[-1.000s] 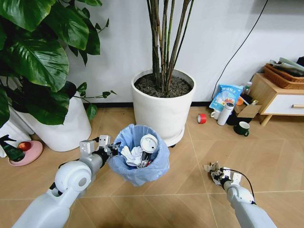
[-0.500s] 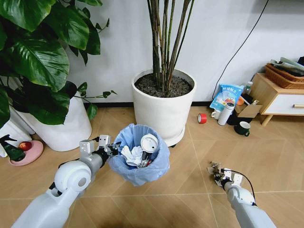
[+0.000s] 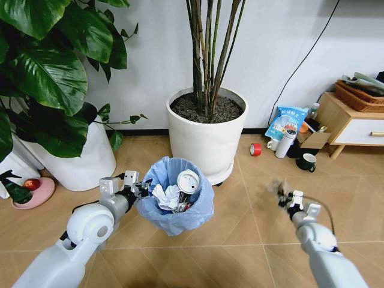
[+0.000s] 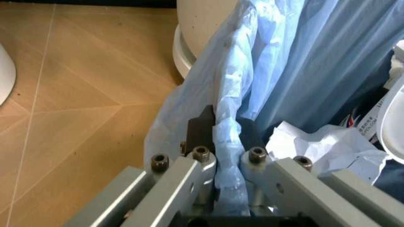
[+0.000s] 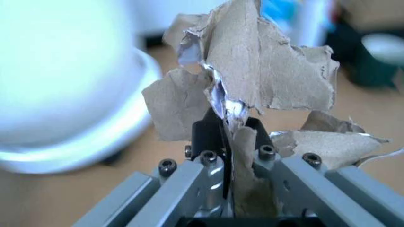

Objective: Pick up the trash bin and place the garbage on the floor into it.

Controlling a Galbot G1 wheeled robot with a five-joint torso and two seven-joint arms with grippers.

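Trash bin (image 3: 175, 195) is off the floor, held by the left end effector (image 4: 222, 137), which is clenched on the bin's rim with the light-blue bag liner (image 4: 227, 142) pinched between its pads (clear in the left wrist view). Bin hangs just in front of the white plant pot (image 3: 206, 135), with crumpled white paper (image 3: 166, 196) and a white round lid (image 3: 188, 180) inside.

Right end effector (image 5: 232, 126) is grasping a torn piece of brown cardboard-like garbage (image 5: 252, 80), clamped between its pads, scrap sticking up past the fingertips. In the head view that end effector (image 3: 283, 193) sits above the floor tiles, well apart from the bin on the robot's right, blurred.

Farther out near the wall: red tape roll (image 3: 255, 149), blue snack bag (image 3: 285, 123), dark green mug (image 3: 306, 162), wooden cabinet (image 3: 348, 123).
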